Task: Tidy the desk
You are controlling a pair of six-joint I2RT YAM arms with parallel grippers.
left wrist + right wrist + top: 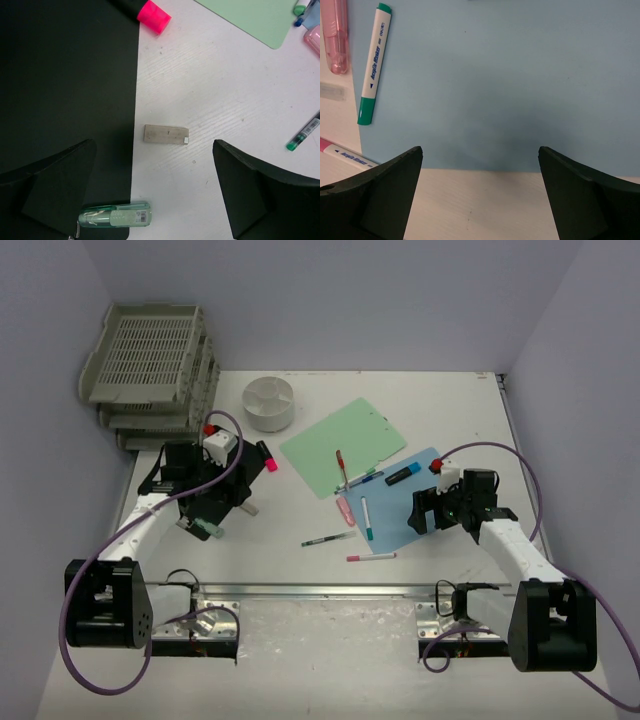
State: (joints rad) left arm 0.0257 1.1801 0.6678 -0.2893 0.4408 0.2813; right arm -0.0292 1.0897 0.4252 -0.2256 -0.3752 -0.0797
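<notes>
On the white desk (300, 575) my left gripper (228, 510) (154, 150) hangs open over the edge of a black sheet (65, 75), holding nothing. A beige eraser (166, 134) lies just ahead between its fingers, and a pale green tube (115, 215) lies by the left finger. A pink highlighter (152, 15) rests at the sheet's far corner. My right gripper (425, 512) (480, 150) is open and empty above the near edge of a blue sheet (510, 75). A teal marker (374, 65) and a pink case (335, 35) lie to its left.
A green sheet (345, 445) overlaps the blue one, with a red pen (342, 468) and a blue highlighter (400, 476) on them. A green pen (328, 538) and a pink pen (371, 557) lie nearer. Grey stacked trays (150, 365) and a round white dish (268, 403) stand at the back.
</notes>
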